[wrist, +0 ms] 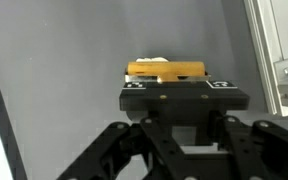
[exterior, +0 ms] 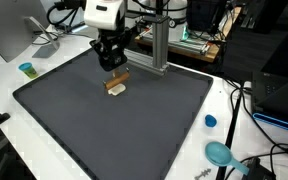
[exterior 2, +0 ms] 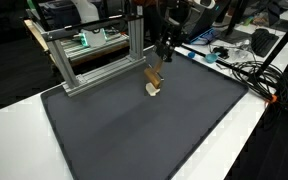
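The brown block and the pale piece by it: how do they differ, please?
Colour: the brown block is orange-brown; the pale piece is cream. Shape: the brown block is a long bar; the pale piece looks shorter and rounder. Position: the brown block is on top; the pale piece sits below, mostly hidden in the wrist view. Both are over the dark mat.

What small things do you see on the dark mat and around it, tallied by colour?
Brown: 1, wooden block
Pale: 1, small piece by the block
Blue or teal: 3, small cup, round cap, scoop-like thing
Grey: 1, small piece by the scoop-like thing
Total: 6
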`<state>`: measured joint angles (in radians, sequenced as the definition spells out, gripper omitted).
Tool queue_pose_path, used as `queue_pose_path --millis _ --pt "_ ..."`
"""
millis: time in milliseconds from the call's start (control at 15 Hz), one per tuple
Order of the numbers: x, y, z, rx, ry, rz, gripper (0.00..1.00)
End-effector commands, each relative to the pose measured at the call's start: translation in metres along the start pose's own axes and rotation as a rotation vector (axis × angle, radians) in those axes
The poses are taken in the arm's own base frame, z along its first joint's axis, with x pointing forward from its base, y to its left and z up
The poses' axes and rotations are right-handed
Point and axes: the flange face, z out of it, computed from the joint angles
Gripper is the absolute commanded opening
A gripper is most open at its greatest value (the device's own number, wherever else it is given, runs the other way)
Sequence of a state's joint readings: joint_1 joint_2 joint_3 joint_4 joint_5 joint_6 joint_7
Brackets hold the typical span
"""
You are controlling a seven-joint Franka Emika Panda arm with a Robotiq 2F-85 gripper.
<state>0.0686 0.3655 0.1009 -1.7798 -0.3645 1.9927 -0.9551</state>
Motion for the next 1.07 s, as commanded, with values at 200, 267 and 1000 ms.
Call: queue_pose_path --millis 200,267,1000 --pt "0.015 0.024 0.02 0.014 -0.036 -0.027 0.22" --pt "0.018 0.025 0.027 0.013 -0.042 -0.027 0.22" --pt "0.043 0.016 0.064 0.021 -0.062 0.11 0.22"
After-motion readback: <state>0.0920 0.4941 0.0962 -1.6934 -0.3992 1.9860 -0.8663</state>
